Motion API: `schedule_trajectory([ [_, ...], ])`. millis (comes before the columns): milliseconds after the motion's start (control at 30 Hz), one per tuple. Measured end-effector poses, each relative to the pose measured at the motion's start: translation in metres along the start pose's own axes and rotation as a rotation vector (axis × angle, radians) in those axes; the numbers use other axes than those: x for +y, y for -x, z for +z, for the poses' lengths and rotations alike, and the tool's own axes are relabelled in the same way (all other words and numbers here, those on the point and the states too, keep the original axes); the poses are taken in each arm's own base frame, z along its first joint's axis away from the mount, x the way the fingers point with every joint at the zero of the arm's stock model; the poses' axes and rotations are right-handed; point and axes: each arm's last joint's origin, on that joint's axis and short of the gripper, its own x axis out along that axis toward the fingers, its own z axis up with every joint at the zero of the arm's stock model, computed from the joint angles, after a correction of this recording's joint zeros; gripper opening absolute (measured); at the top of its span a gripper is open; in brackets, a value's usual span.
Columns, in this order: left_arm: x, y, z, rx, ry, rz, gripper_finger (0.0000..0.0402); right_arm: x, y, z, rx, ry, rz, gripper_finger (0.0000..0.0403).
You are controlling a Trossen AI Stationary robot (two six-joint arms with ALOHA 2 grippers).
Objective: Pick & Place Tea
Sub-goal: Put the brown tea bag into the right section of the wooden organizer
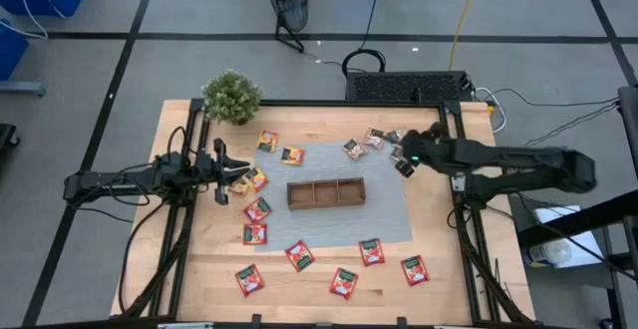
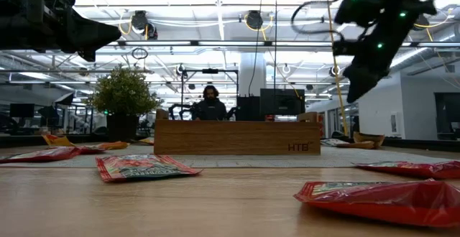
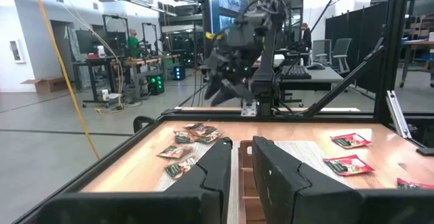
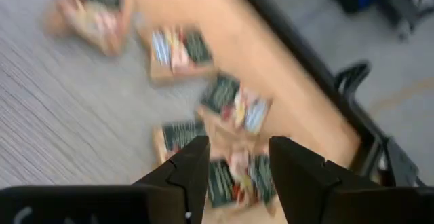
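A: Small flat square tea sachets (image 1: 257,209), red, orange-yellow and grey-brown, lie scattered from above around the brown wooden three-compartment tray (image 1: 326,193). Left gripper (image 1: 223,172)?

B: Fingers apart, empty, beside orange sachets.

A: Right wrist view?

B: Right gripper (image 4: 232,161) open over grey-brown sachets (image 4: 234,104), holding nothing.

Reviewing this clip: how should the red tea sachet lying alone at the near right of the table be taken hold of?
The red sachet lies flat on bare wood with no neighbour touching it. Probably best to come straight down from above with the end effector and pinch across two opposite edges, since it is thin, square and offers no raised part to grip.
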Motion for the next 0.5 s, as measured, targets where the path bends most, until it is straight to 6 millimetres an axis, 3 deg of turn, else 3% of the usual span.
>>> schedule_trajectory([
  [200, 0.0, 0.0, 0.0, 0.0, 0.0, -0.001, 0.0067, 0.008, -0.029, 0.004, 0.275, 0.082, -0.099, 0.0141],
  [500, 0.0, 0.0, 0.0, -0.001, 0.0, -0.001, 0.0067, -0.002, -0.056, 0.003, 0.41, 0.033, -0.133, 0.0141],
])
